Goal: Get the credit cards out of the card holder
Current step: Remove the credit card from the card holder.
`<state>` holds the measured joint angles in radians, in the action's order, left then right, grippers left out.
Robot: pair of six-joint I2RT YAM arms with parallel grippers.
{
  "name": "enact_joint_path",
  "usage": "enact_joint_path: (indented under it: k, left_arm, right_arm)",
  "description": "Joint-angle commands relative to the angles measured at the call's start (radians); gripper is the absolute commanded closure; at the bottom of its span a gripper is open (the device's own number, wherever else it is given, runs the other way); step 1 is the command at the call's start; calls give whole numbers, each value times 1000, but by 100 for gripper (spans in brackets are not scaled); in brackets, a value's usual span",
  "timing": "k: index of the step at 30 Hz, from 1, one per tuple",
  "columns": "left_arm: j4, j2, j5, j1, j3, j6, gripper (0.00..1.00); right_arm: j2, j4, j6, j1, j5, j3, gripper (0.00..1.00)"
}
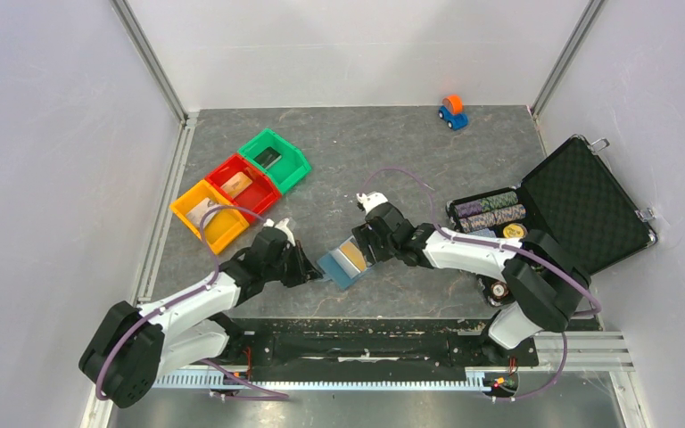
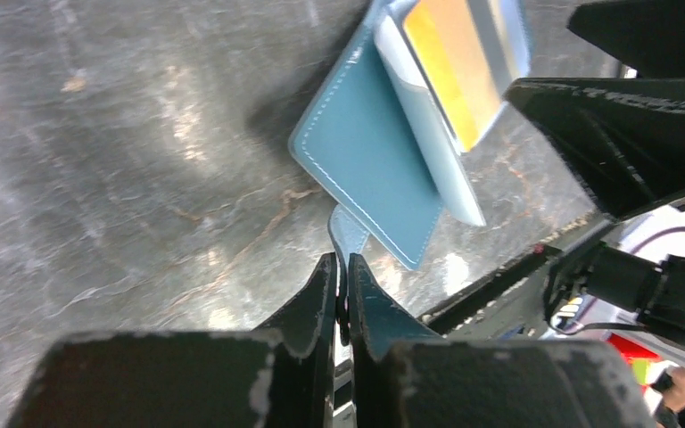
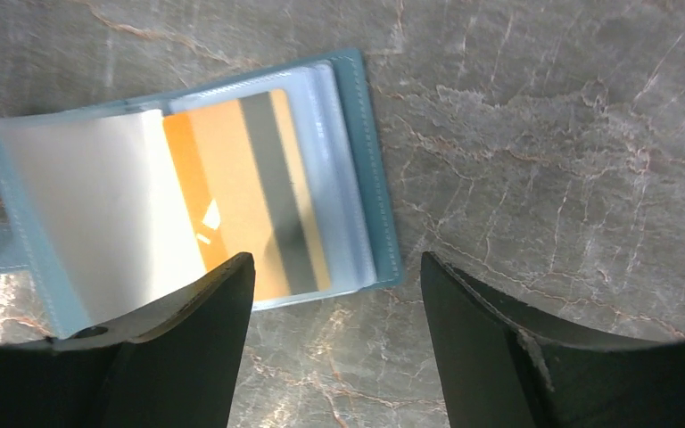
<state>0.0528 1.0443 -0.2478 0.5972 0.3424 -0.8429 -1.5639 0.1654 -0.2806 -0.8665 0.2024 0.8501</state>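
card holder (image 2: 370,169) slate blue w/ pale stitching, lighter blue inside. credit card (image 3: 232,196) orange-gold w/ a grey stripe. table (image 3: 544,134) dark grey, tan veins.

Plain white walls (image 1: 348,45) enclose a grey marbled tabletop (image 1: 383,143) under soft, even light.

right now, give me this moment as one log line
left gripper shut on strap of card holder | right gripper open over card holder | orange card not yet out

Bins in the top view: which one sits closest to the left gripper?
The yellow bin, at the row's near-left end; the red bin and green bin sit farther back from the left gripper.
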Motion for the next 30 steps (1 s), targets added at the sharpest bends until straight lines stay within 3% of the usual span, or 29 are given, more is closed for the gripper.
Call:
enact_joint_path:
  k: [1,6,10,16,25,30]
  left_arm:
    - [111,0,107,1,53,76,87]
    - [262,-2,232,0,151,104,72]
    - [264,-18,174,0,205,80,63]
    - [60,1,-5,3,203,-11,62]
    - [-166,137,-60,31,228,-76,63]
    - [-388,254,-92,42,179,-170,63]
  right_arm:
    - [40,-61,-14,29,-64,-35,31]
    - [76,-61,-8,52,-112,-35,39]
    - [83,-80,-10,60,-171,-36,44]
    - [52,-125,-11,100,-254,-45,50]
    - [-9,-154,1,156,-331,-31,51]
    - [-33,-196,-3,165,-344,-51,51]
